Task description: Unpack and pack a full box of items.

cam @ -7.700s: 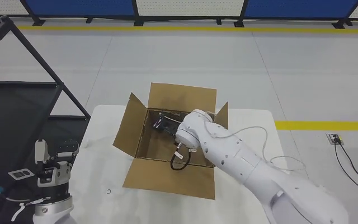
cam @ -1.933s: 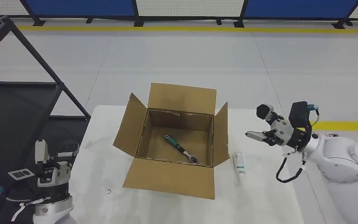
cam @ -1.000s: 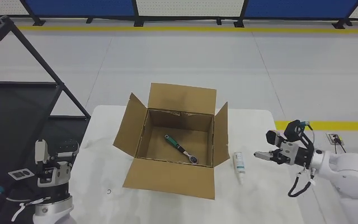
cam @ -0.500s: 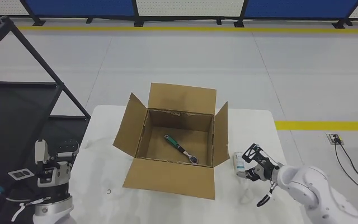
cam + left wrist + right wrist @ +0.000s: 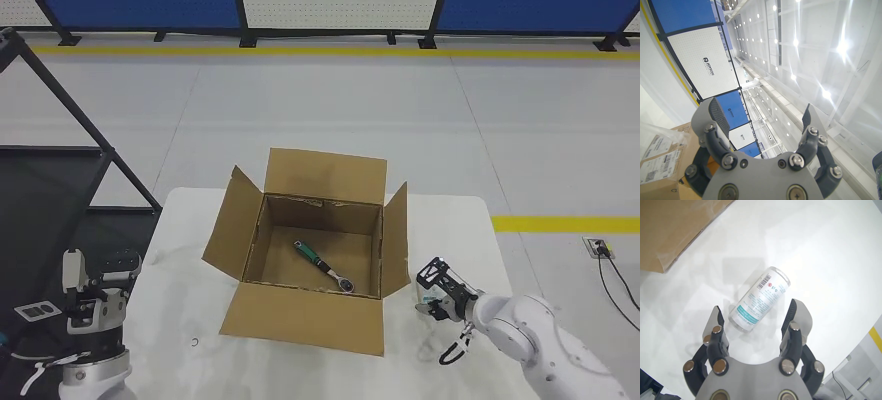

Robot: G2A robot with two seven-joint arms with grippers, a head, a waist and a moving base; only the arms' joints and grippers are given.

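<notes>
An open cardboard box (image 5: 312, 322) stands mid-table with a green-handled ratchet wrench (image 5: 321, 265) lying on its floor. To the right of the box, a clear bottle (image 5: 759, 300) with a white and teal label lies on its side on the white table (image 5: 180, 300). My right gripper (image 5: 755, 309) hovers low over it, open, one finger on each side of the bottle's near end without gripping; in the top view it (image 5: 434, 287) covers most of the bottle. My left gripper (image 5: 761, 111) is open and holds nothing, pointing up at the ceiling, off the table's left edge (image 5: 97, 288).
The box's flaps spread outward on all sides; the right flap (image 5: 396, 240) is close to the bottle. The box has labels and plastic wrap (image 5: 659, 151) on its outside. A black frame (image 5: 70, 150) stands left of the table. The table's right edge (image 5: 863, 332) curves nearby.
The right arm came out of the box, leaving the bottle on the table beside it, drew off to the right, then swung back and down over the bottle, now open. The left arm has not moved.
</notes>
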